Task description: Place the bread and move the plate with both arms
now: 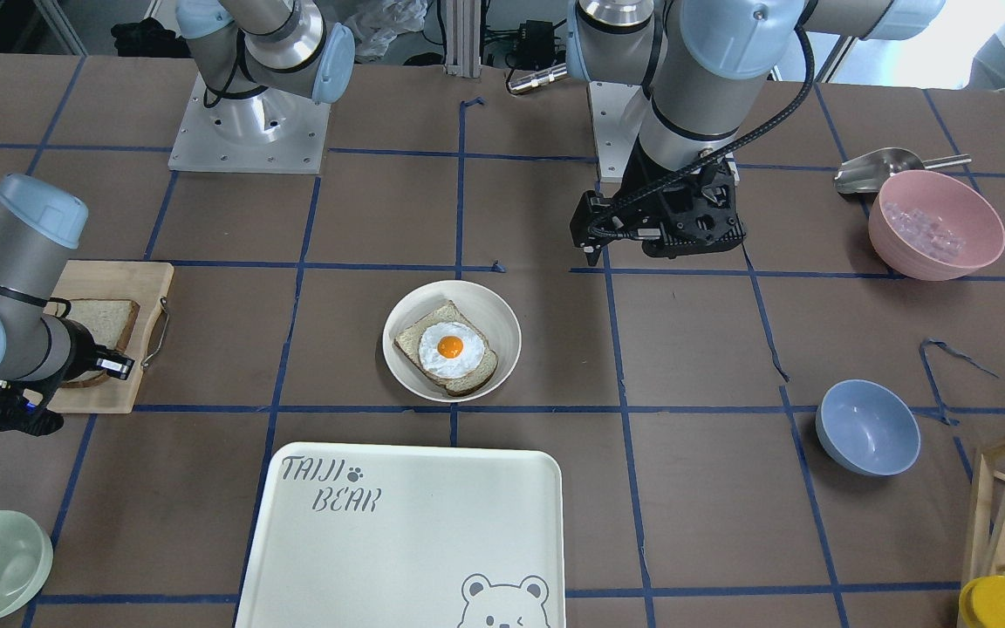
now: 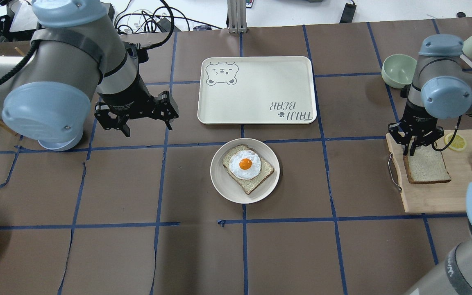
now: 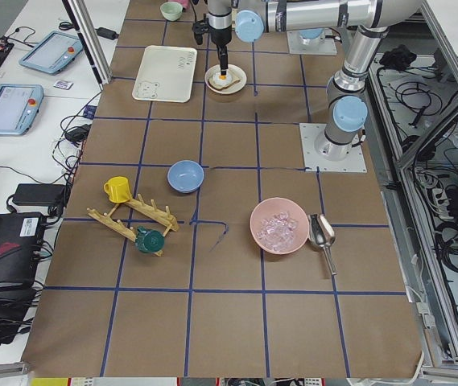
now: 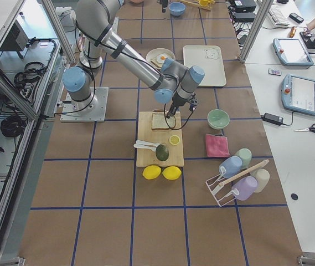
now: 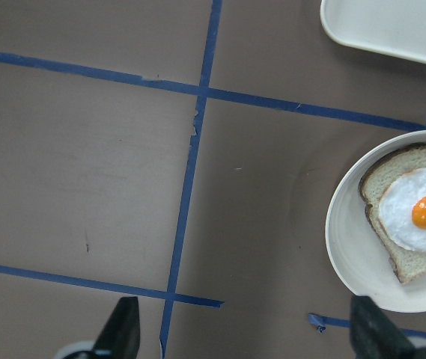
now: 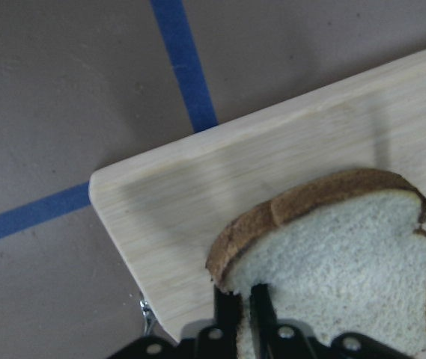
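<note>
Brown-papered tabletop is bearing the plate (image 2: 228, 190). Well to the plate's right, the bread (image 2: 428, 168) is lying on a cutting board (image 2: 432, 200), the right gripper (image 2: 411, 151) pinching its edge, nearly closed. Left of the plate, the left gripper (image 2: 146, 123) is hanging wide open, empty.

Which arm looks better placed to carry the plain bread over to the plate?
The right. The right gripper pinches the bread at its edge on the wooden board. The left gripper hangs open above the table beside the plate, far from that slice.
</note>
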Robot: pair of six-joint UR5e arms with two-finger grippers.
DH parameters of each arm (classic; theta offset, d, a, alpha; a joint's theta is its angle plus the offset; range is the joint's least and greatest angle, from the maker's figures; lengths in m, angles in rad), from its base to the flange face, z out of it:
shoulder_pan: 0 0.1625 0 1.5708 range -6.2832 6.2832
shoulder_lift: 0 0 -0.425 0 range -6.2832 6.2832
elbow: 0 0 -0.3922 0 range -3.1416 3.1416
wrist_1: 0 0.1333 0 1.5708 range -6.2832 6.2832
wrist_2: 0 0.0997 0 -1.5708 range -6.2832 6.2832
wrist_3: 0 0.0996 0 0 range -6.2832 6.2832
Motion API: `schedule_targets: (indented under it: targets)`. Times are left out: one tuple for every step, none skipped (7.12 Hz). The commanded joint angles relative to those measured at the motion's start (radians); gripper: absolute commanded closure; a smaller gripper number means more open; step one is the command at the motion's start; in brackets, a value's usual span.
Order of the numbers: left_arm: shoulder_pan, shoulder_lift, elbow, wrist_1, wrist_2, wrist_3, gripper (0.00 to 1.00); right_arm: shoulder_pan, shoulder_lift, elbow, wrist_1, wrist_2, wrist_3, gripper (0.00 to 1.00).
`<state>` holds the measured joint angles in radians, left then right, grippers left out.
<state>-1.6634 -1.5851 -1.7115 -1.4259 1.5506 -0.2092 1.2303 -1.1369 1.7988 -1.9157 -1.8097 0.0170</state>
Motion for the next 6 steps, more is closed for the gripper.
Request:
schedule_targets:
  targets:
    - [-0.001,0.028,0.091,-0.036,-0.046,0.073,0.00,0.000,-0.013,-0.006,0.007,0.001,-0.002,1.00]
    - [-0.002,0.039,0.096,-0.037,-0.040,0.076,0.00,0.000,-0.024,-0.007,0.021,-0.002,-0.002,1.00]
    - [-0.003,0.039,0.102,-0.039,-0.034,0.065,0.00,0.006,-0.071,-0.007,0.067,0.003,0.000,1.00]
    - [-0.003,0.046,0.093,-0.041,-0.032,0.060,0.00,0.020,-0.110,-0.013,0.113,0.021,0.001,1.00]
    - [-0.001,0.054,0.092,-0.048,-0.027,0.065,0.00,0.038,-0.122,-0.036,0.151,0.023,0.003,1.00]
    - [0.002,0.065,0.092,-0.106,0.023,0.076,0.00,0.060,-0.147,-0.085,0.238,0.024,0.004,1.00]
